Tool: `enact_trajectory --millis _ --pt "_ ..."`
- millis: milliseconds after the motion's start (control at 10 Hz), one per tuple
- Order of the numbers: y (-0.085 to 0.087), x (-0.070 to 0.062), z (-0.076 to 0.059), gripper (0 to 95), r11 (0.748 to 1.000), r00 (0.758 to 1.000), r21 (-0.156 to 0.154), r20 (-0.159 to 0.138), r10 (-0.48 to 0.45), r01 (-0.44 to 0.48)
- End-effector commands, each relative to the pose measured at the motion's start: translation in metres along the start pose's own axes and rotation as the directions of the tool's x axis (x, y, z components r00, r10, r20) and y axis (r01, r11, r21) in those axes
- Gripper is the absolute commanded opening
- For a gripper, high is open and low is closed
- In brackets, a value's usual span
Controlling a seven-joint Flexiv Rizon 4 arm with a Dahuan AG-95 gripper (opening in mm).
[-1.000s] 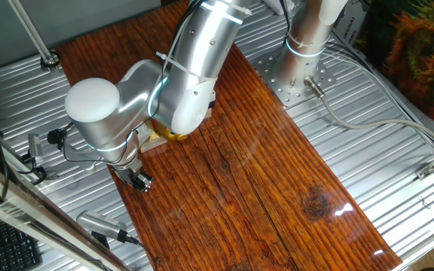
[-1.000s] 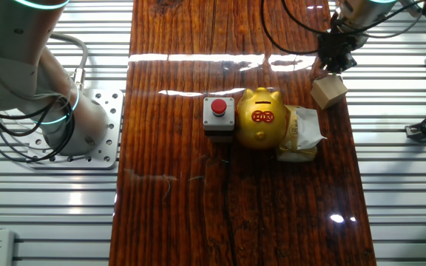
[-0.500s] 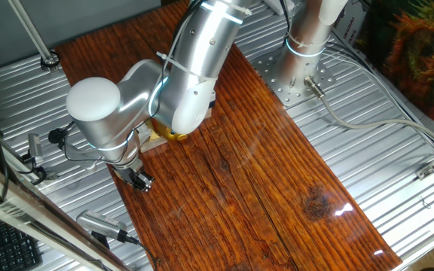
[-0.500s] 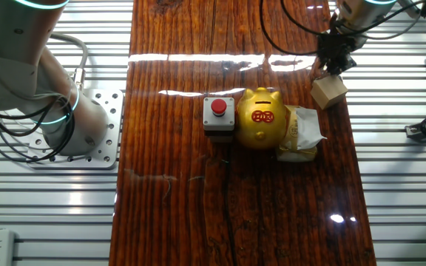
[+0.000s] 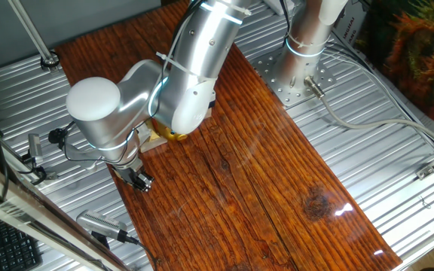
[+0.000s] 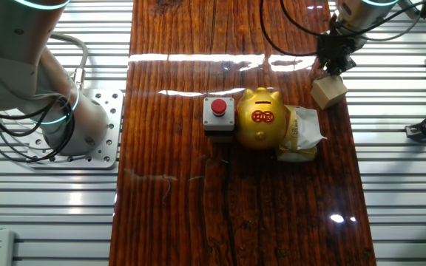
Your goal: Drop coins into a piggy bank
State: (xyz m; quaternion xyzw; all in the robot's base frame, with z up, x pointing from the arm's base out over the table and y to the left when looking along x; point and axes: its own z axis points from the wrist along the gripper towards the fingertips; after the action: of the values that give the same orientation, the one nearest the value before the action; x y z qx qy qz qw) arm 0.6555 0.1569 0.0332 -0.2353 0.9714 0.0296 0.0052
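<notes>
— What's around?
— A glossy, grained wooden tabletop [image 6: 198,222] on ribbed metal. The arm [image 5: 179,83] hides most of the piggy bank [image 6: 261,118] in one view.
— And that bank?
— Shiny gold, mid-board, between a pale grey box [image 6: 219,118] with red button and a crumpled pouch [image 6: 302,134].
— The gripper [image 6: 330,65]?
— Touching a light wooden block [image 6: 328,92]; whether its fingers are apart, I cannot tell.

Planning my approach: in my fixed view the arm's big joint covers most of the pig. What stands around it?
Observer: A box with a red button sits right beside the pig, on the side towards the arm's base.
Operator: And the other side?
Observer: A crumpled pale packet lies against it.
Operator: What is at the hand?
Observer: The hand is by a wooden block, apart from the pig. I cannot tell whether it is open.
</notes>
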Motion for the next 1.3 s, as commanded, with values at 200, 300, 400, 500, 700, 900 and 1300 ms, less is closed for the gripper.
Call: enact_trajectory --millis 200,300,400,500,700,900,1300 --pt "-0.0005 0.0005 0.0025 19.0 1.000 1.000 0.001 0.004 -0.002 0.002" --pt "-0.0005 0.0006 0.0029 19.0 1.000 1.000 0.001 0.000 -0.001 0.001" --pt "-0.0006 0.0006 0.0031 19.0 1.000 1.000 0.001 -0.001 -0.001 0.001" --pt "-0.0006 0.0006 0.0033 19.0 1.000 1.000 0.001 -0.001 -0.001 0.001" --pt "-0.0008 0.0008 0.0043 19.0 1.000 1.000 0.002 0.001 -0.004 0.004" --pt "-0.0009 0.0008 0.0043 19.0 1.000 1.000 0.000 0.000 -0.007 0.007" --pt "-0.0020 0.0007 0.0054 19.0 1.000 1.000 -0.004 0.003 -0.011 0.011"
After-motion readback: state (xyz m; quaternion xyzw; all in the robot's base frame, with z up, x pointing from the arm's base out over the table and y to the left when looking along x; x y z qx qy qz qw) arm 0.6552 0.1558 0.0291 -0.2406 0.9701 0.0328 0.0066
